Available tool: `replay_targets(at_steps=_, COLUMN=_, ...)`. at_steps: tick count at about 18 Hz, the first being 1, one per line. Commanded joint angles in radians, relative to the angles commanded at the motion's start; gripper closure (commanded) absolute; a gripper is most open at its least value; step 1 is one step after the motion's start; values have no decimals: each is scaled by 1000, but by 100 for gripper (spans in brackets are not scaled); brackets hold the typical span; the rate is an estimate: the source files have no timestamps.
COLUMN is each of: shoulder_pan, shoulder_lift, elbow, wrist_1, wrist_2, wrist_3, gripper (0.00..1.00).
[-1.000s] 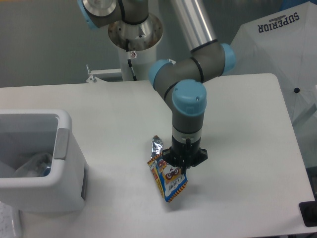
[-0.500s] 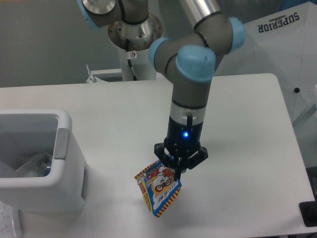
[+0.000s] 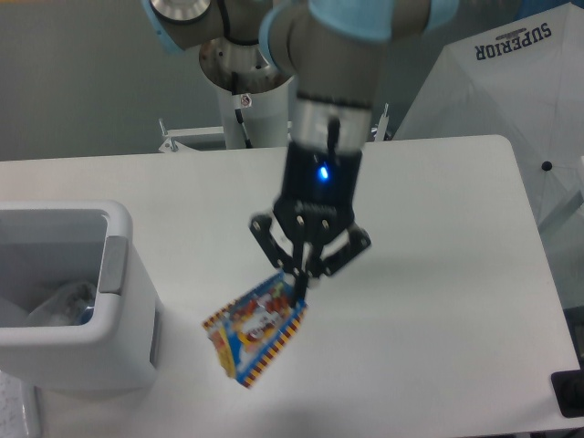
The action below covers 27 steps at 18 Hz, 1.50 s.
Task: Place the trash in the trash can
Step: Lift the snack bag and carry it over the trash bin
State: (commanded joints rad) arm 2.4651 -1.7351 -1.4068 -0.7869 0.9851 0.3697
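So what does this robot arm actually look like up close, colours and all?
The arm is a thick tube of silver-grey metal with dark grey sections and light blue caps at its joints. Its hand is black, with two thin linked fingers spreading out from a black body, and a small blue light glows just above it. A thin black cable hangs by the white base.
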Motion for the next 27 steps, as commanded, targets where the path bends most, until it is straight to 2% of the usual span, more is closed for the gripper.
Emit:
replay_targets(at_steps=4, shoulder_pan=-5, shoulder_lift=51, elbow=14, wrist_1=-2, wrist_2=-118, wrist_3=-34, gripper=96)
replay_targets(at_steps=9, shoulder_pan=-67, shoulder_lift=97, elbow=14, wrist_1=-2, wrist_2=-123, wrist_3=-87, gripper=96)
replay_targets(at_steps=13, shoulder_pan=-126, shoulder_lift=97, elbow=15, wrist_1=-2, wrist_2=-123, wrist_3=-146, gripper=96)
replay_targets(at_steps=23, shoulder_pan=-198, shoulder_lift=88, elbow=-93, wrist_1=-3, wrist_2=-120, wrist_3=-138, gripper=96)
replay_targets(at_steps=27, shoulder_pan=-221, shoulder_lift=57, elbow=-109, wrist_1=-3, wrist_2=-120, wrist_3=-144, gripper=95)
